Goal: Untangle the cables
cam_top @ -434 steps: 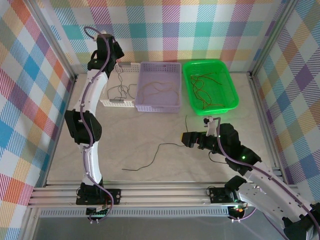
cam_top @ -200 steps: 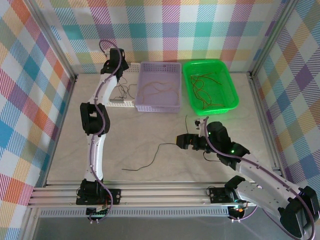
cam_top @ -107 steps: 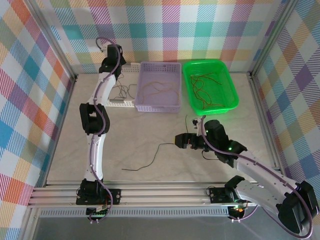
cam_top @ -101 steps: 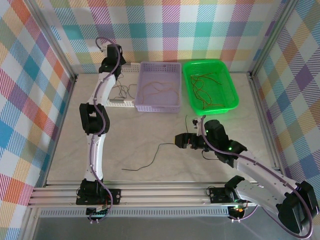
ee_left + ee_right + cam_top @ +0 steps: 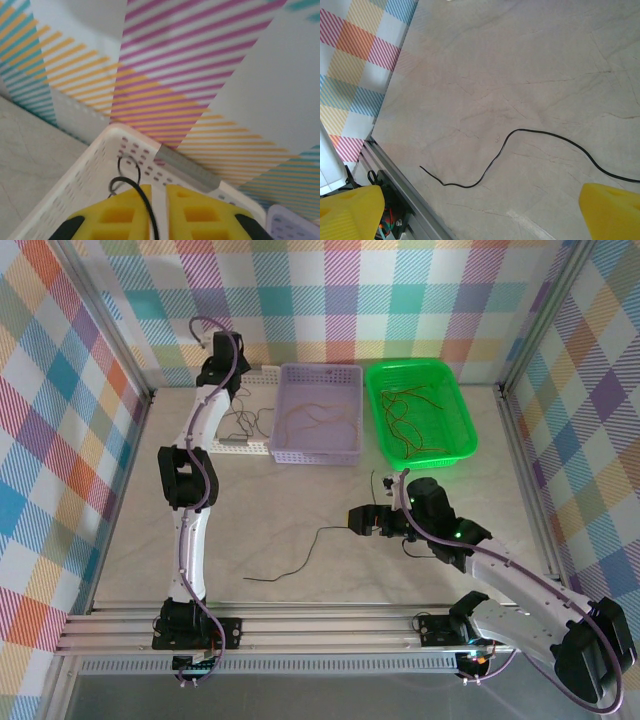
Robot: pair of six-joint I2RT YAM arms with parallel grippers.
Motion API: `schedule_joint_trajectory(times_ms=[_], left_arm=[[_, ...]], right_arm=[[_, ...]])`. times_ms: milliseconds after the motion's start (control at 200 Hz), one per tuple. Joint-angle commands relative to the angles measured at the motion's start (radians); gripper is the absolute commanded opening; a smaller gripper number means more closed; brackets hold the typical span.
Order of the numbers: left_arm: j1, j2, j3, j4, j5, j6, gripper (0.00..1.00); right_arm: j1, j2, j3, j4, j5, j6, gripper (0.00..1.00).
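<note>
Cables [image 5: 405,425]: a black cable [image 5: 145,200] at barely-parted left pincer [image 5: 158,189] over white basket [image 5: 85,175]; second black cable [image 5: 525,130] beneath wide-open right pincer [image 5: 481,210]

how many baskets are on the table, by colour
white basket: 1
purple basket: 1
green basket: 1
total: 3
</note>
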Motion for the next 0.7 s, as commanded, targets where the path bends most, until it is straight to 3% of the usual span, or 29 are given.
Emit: schedule_joint_trajectory(times_ms=[0, 300, 490, 695], left_arm=[[-0.004, -0.053, -0.078, -0.036, 0.025, -0.034, 0.20], [-0.017, -0.194, -0.318, 0.010, 0.062, -0.096, 0.30], [-0.021, -0.312, -0.438, 0.022, 0.121, -0.142, 0.51], [-0.050, -0.495, -0.622, 0.036, 0.192, -0.218, 0.71]], right_arm=[[-0.002, -0.013, 0.035, 0.028, -0.028, -0.008, 1.00], [0.004, -0.083, 0.011, 0.018, -0.027, 0.018, 1.00], [0.006, -0.136, -0.011, 0.007, -0.009, 0.045, 1.00], [0.006, -0.160, -0.019, -0.101, 0.119, 0.094, 1.00]])
